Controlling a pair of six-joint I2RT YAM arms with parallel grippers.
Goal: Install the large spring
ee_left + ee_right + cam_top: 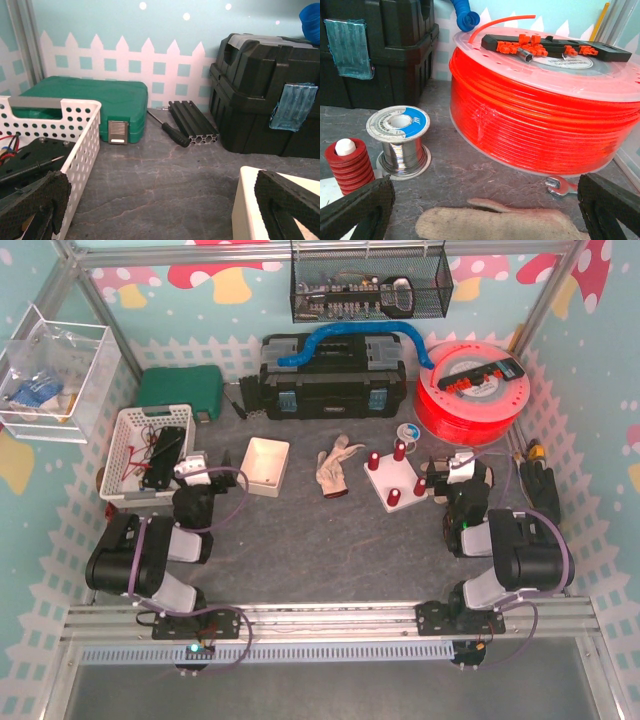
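The left end effector [165, 210] and right end effector [485, 205] both gape wide and empty midway across the counter's [330, 550] depth, while a red spring [349, 162], possibly the large one, sits on a white board's [383, 480] peg toward the right edge, seemingly staged within the right arm's [520, 550] reach.

Serving as grey table [330, 550]: carrying green case [180, 390], black toolbox [333, 380], orange spool [470, 390] along the far edge; holding white basket [118, 455] by the left edge, white box [250, 462], glove [335, 468], peg board [385, 487] centrally.
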